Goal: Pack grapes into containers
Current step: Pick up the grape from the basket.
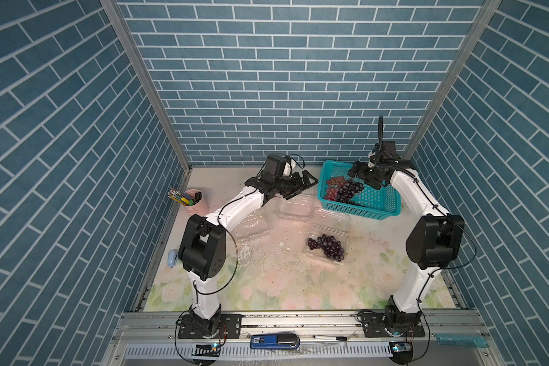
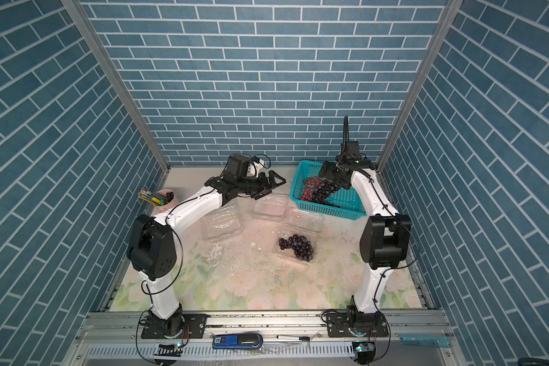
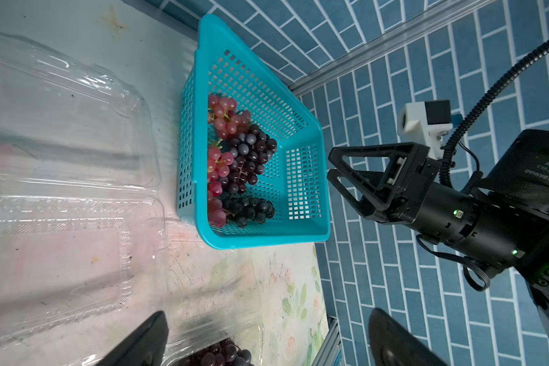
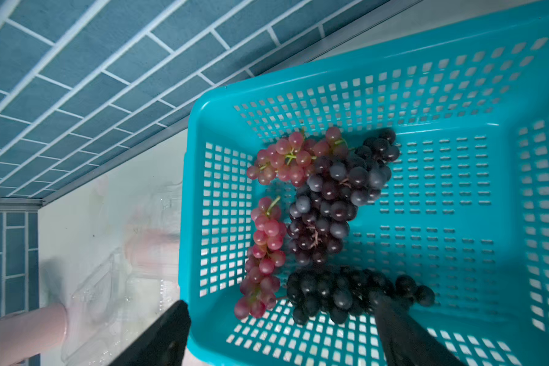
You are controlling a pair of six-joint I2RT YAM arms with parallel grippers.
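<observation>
Floral tabletop (image 1: pixel 267 285), 12 o'clock at back wall.
Teal perforated basket (image 1: pixel 366 211) at 1 o'clock.
Three clear clamshell containers (image 1: pixel 294 209) mid-tabletop: two empty, at 12 and 10 o'clock of centre. Third at 3 o'clock, lid open.
Over basket: right gripper (image 1: pixel 355 172), fingers spread, holding nothing.
Over 12 o'clock container: left gripper (image 1: pixel 308 183), fingers spread, empty.
Pink pen cup (image 1: pixel 197 202) at 10 o'clock edge.
Red-pink and dark grape bunches (image 1: pixel 343 190) piled in basket's 9 o'clock end.
One dark purple bunch (image 1: pixel 326 247) inside 3 o'clock container.
</observation>
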